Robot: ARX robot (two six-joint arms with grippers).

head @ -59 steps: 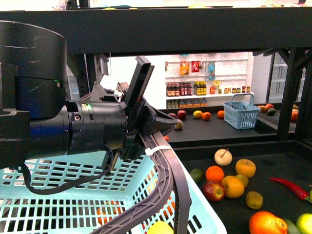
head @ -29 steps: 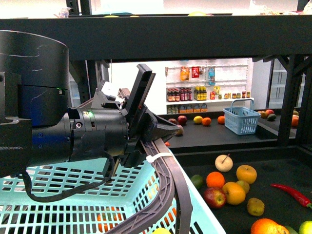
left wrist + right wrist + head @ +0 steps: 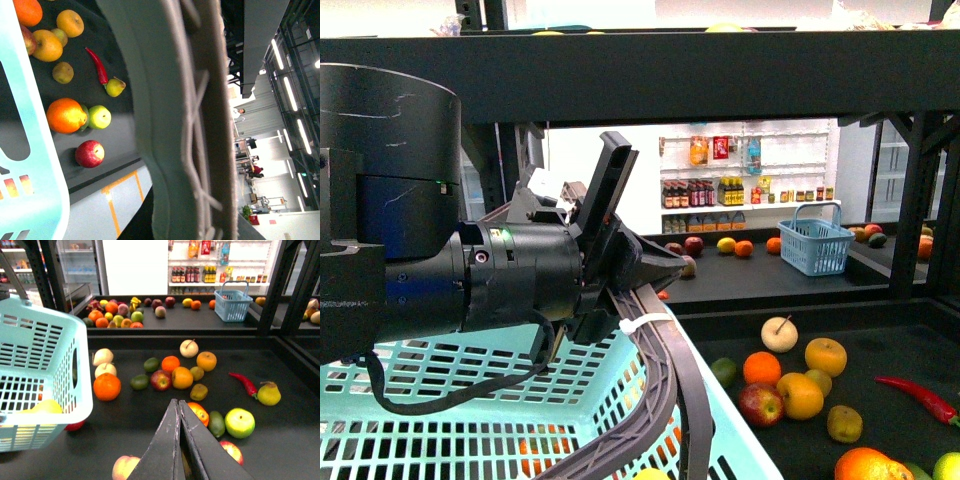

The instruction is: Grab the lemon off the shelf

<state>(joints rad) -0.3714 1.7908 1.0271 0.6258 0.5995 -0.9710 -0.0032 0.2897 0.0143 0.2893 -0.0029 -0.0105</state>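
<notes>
The black shelf (image 3: 890, 345) holds loose fruit on its dark tiers. A yellow lemon-like fruit (image 3: 46, 406) lies inside the turquoise basket (image 3: 440, 370), seen through its wall. Another small yellow fruit (image 3: 725, 245) lies on the back tier, also in the right wrist view (image 3: 187, 302). My left gripper (image 3: 638, 285) is shut on the dark basket handle (image 3: 665, 375), which fills the left wrist view (image 3: 185, 125). My right gripper (image 3: 178, 403) is shut and empty, above the near tier (image 3: 120, 435), close to an orange-red fruit (image 3: 199, 412).
Oranges, apples, a pear (image 3: 778, 334), a red chilli (image 3: 244, 384) and green fruit (image 3: 240, 422) lie on the near tier. A small blue basket (image 3: 815, 240) stands on the back tier. Black posts (image 3: 910, 200) rise at the right. White wall shelves of bottles stand behind.
A second ago the view tilted slightly upward, so the shelf sits lower in it, with the left arm and basket. Over the last half second nothing has moved.
</notes>
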